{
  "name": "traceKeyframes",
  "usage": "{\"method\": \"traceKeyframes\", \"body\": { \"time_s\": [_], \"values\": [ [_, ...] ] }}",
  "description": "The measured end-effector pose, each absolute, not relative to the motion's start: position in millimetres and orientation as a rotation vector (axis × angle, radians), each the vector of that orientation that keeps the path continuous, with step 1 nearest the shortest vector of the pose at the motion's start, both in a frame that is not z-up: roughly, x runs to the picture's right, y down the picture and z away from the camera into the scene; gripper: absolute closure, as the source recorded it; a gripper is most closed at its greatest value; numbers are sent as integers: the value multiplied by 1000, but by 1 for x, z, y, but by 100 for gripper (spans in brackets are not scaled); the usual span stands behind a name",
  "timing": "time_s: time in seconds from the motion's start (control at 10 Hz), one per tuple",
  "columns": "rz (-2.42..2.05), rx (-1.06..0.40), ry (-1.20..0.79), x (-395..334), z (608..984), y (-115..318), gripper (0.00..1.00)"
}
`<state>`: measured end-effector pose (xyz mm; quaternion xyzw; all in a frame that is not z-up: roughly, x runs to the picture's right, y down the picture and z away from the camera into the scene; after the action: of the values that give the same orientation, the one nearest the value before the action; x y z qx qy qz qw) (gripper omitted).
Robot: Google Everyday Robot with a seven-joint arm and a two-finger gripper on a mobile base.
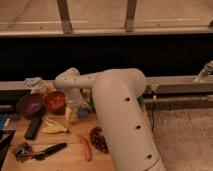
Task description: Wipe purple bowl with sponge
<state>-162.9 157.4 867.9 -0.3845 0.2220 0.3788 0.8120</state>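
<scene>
- Purple bowl (30, 104) first, though the biggest thing I see is the white arm (122, 120). It rises from lower right, bends at an elbow above the pincer and drops to it.
- The pincer (71, 111) hangs at the end of that arm, pointing down over the wooden table (70, 160). From my screen I cannot tell whether it is wide, narrow or gripping.
- The table lies under the pincer and stretches toward me and to the left of it.
- The purple bowl sits upright on the table, well left of the pincer and apart from it, at about the same depth.
- A red-orange bowl (55, 100) stands between the purple bowl and the pincer, just beside the pincer's left flank and close against the purple bowl.
- A dark oblong block (34, 127) lies left of the pincer and nearer to me, in front of the two bowls.
- A dark brown knobbly cluster (98, 139) lies to the pincer's right and nearer to me, against the arm.
- A black-handled tool (47, 151) lies well in front of the pincer, to its left.
- A flat yellow banana-like item (55, 129) lies just in front of the pincer, slightly left.
- A thin red stick-shaped item (86, 147) lies in front of the pincer, slightly right.
- The sponge (68, 117), a blue block, sits right at the pincer's tip, directly under it. I cannot tell whether it is gripped.
</scene>
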Motion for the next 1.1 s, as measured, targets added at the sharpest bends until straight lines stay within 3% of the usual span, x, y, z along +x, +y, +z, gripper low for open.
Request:
{"method": "traceKeyframes", "body": {
  "time_s": [0.6, 0.7, 1.1],
  "values": [
    [797, -815, 474, -163, 872, 158, 95],
    [796, -815, 472, -163, 872, 158, 100],
    [819, -802, 406, -162, 861, 141, 100]
  ]
}}
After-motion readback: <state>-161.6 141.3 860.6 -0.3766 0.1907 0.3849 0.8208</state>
